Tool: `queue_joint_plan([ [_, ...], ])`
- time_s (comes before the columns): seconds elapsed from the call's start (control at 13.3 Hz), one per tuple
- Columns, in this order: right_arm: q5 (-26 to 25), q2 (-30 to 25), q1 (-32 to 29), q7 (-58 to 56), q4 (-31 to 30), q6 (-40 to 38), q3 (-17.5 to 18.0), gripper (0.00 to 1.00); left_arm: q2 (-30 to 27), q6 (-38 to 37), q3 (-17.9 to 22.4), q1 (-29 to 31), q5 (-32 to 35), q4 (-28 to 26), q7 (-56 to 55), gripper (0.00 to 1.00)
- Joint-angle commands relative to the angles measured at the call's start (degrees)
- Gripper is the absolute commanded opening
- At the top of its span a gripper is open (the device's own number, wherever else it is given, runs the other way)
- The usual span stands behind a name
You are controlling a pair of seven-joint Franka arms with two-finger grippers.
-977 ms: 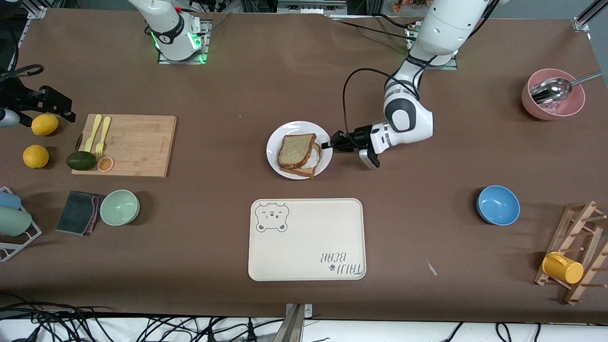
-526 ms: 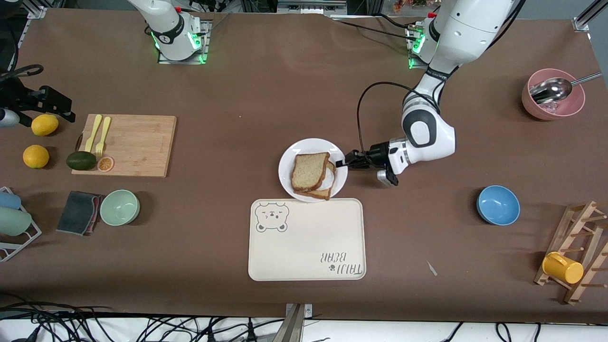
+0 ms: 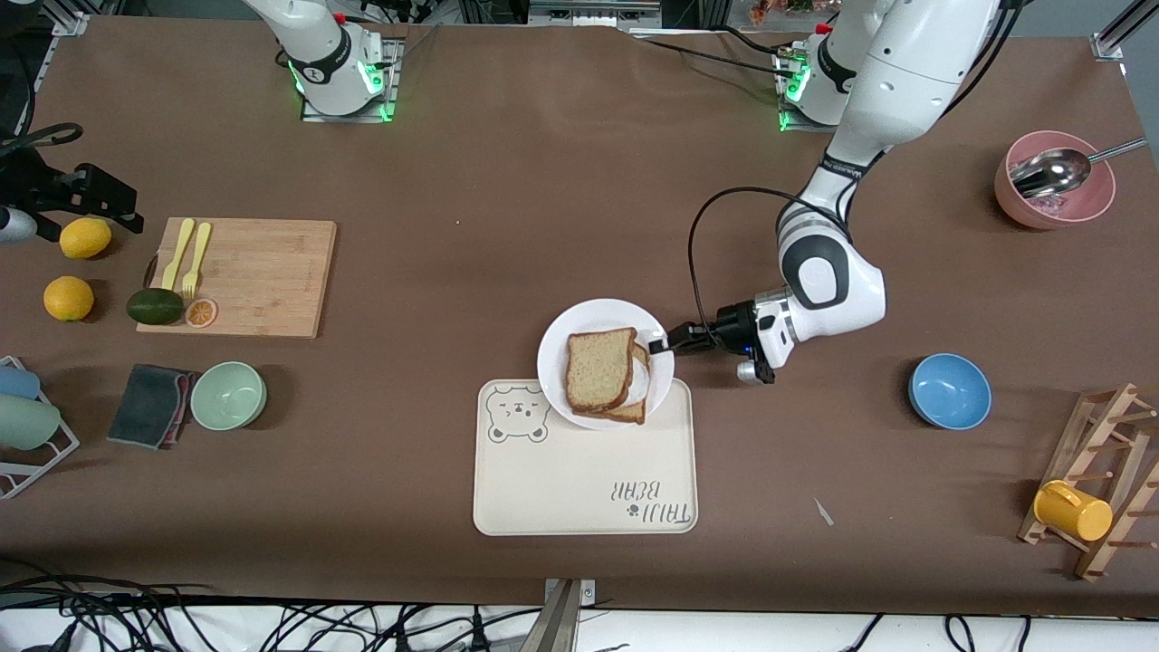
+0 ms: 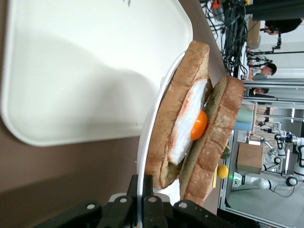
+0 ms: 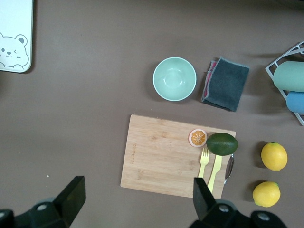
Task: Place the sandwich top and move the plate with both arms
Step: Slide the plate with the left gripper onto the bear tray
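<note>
Gripping the rim of the plate point(image 3: 557, 358) edge-on, the left gripper point(image 3: 660, 346) has its jaws pinched narrow on the thin white lip at the side facing the left arm's end of the table; in the left wrist view the rim point(image 4: 144, 156) runs straight down between the two black fingers point(image 4: 153, 209), which press it from either face. On the plate the sandwich top point(image 3: 598, 368) lies over a lower slice bearing a fried egg point(image 4: 198, 125), whose white and orange yolk show between the two breads. The plate overlaps the edge of the cream bear tray point(image 3: 561, 489) farthest from the front camera, partly over the tray and partly over the brown table point(image 3: 453, 226). The right gripper point(image 5: 135, 202) waits with its jaws spread wide, over the table beside the wooden cutting board point(image 5: 161, 154), holding nothing.
</note>
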Motion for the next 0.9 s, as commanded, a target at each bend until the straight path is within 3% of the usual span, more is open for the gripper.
queue_joint_plan([
  [0.0,-0.4,0.0,-0.4,0.0,0.7,-0.3,0.4,1.0,4.0,-1.4,-0.5,2.3,4.4,8.2,-6.7,0.0],
  [0.83,-0.4,0.0,-0.5,0.0,0.7,-0.3,0.4,1.0,14.3,-0.8,-0.5,3.9,4.6,21.0,-11.6,0.0],
])
